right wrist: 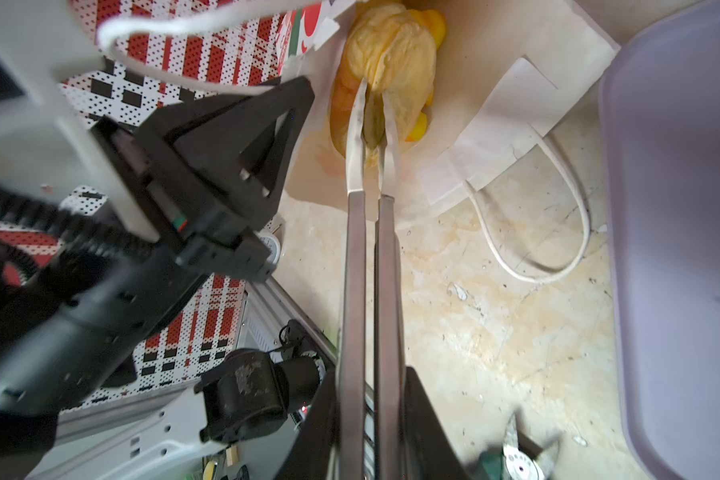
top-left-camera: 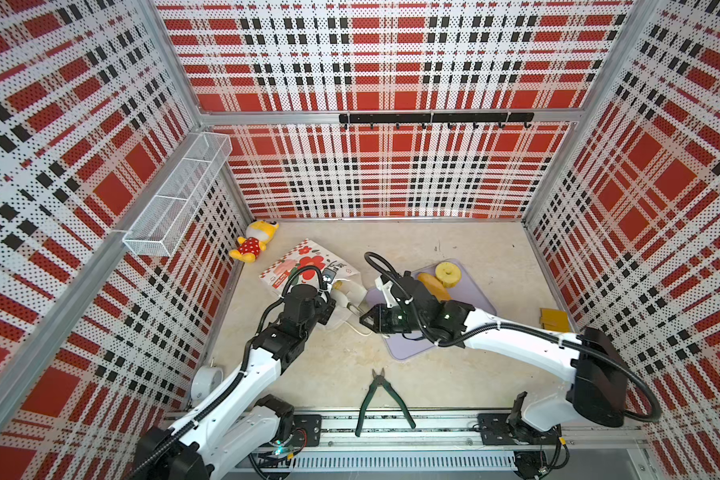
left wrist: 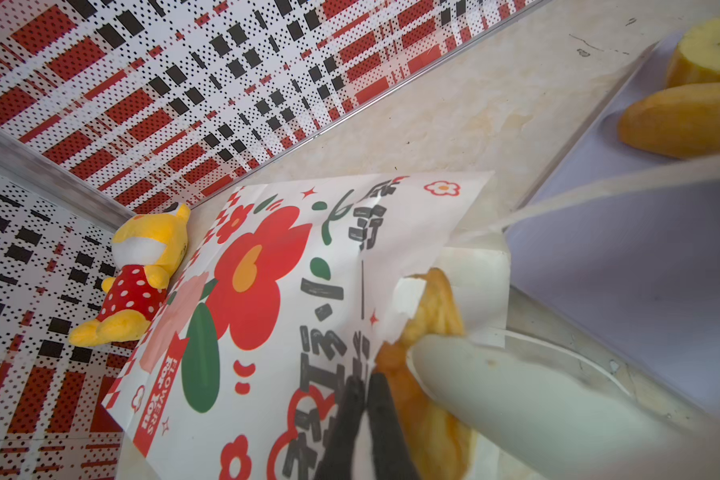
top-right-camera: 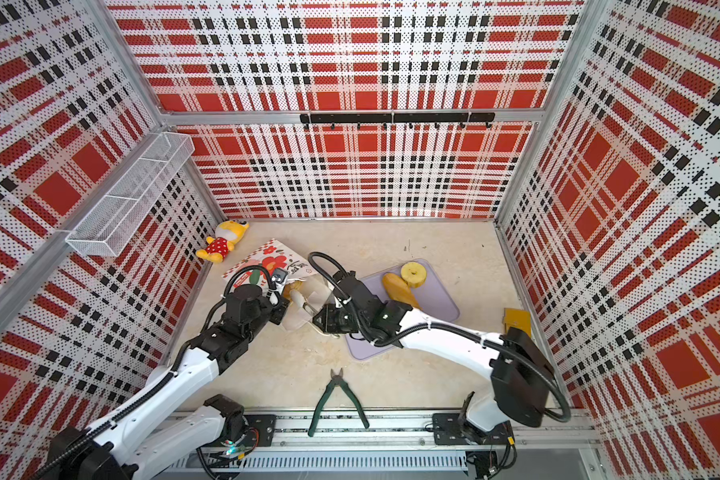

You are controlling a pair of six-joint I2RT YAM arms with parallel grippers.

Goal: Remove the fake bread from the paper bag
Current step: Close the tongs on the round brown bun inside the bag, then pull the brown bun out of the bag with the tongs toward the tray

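Paper bag (top-left-camera: 308, 264), white with red flowers, lies flat on its side, mouth open, a pale golden bun (right wrist: 391, 50) just inside it, while the long loaf (top-left-camera: 433, 286) and the fluted cake (top-left-camera: 448, 273) sit touching on the lilac tray (top-left-camera: 470, 297).

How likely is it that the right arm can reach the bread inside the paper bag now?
Probably yes: the left hand pinches the top edge of the paper bag, the mouth gapes, and tongs in the right hand close on a bread inside. Nothing visible blocks them.
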